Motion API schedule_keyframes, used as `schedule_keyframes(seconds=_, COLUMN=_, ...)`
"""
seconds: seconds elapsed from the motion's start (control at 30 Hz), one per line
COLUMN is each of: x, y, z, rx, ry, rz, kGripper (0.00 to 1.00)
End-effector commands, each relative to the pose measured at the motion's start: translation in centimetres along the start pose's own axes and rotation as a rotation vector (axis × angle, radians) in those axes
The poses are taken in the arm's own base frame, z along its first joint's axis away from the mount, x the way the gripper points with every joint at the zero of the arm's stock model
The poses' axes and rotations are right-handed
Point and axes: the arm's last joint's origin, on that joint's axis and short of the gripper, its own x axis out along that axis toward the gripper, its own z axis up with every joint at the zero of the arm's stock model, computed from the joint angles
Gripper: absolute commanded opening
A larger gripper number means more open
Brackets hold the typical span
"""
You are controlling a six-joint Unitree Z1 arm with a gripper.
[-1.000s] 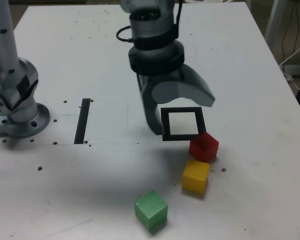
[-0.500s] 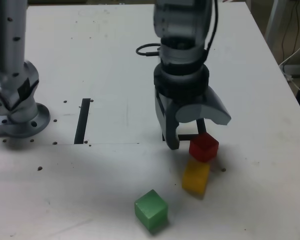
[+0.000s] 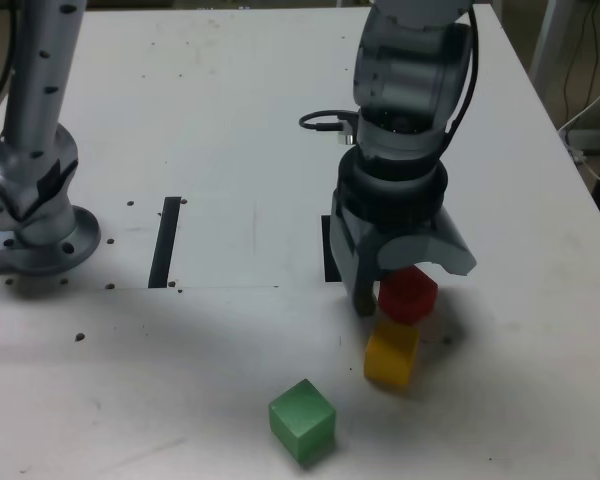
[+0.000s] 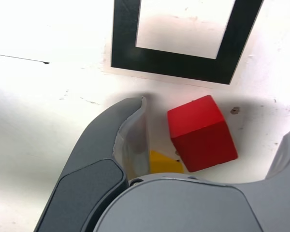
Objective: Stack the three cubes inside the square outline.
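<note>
My gripper (image 3: 410,282) is open and hangs low over the red cube (image 3: 410,297), which sits between its two fingers without being clamped. In the wrist view the red cube (image 4: 201,133) lies tilted between the jaws, apart from the left finger (image 4: 130,130). The yellow cube (image 3: 391,352) rests just in front of the red one, touching or nearly so; a corner of the yellow cube (image 4: 162,163) shows in the wrist view. Nearer the front edge sits the green cube (image 3: 302,420), alone. The square outline (image 4: 174,63) lies just beyond the red cube; in the exterior view only its left bar (image 3: 327,250) shows behind the gripper.
A narrow black strip (image 3: 165,240) lies on the white table (image 3: 200,120) at the exterior view's left. The arm's grey base (image 3: 35,215) stands at the far left edge. Cables hang off the table's right side.
The gripper has moved toward the exterior view's right and down, from beside the square outline to around the red cube, now covering most of the outline. The cubes have not moved.
</note>
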Motion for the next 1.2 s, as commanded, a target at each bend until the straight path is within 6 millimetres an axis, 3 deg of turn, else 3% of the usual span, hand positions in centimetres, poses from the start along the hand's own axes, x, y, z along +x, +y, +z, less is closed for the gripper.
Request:
schedule_keyframes(seconds=0.0, x=0.2, y=0.0, z=0.3, rx=-0.003, ry=0.007, rz=0.006, kGripper=0.91)
schedule_keyframes(seconds=0.6, x=0.9, y=0.2, z=1.2, rx=0.002, ry=0.042, rz=-0.005, kGripper=0.71)
schedule_keyframes(seconds=0.87, x=1.5, y=0.1, z=1.9, rx=0.012, ry=0.037, rz=-0.008, kGripper=0.71)
schedule_keyframes(seconds=1.17, x=1.8, y=0.1, z=2.0, rx=0.016, ry=0.041, rz=-0.013, kGripper=0.61)
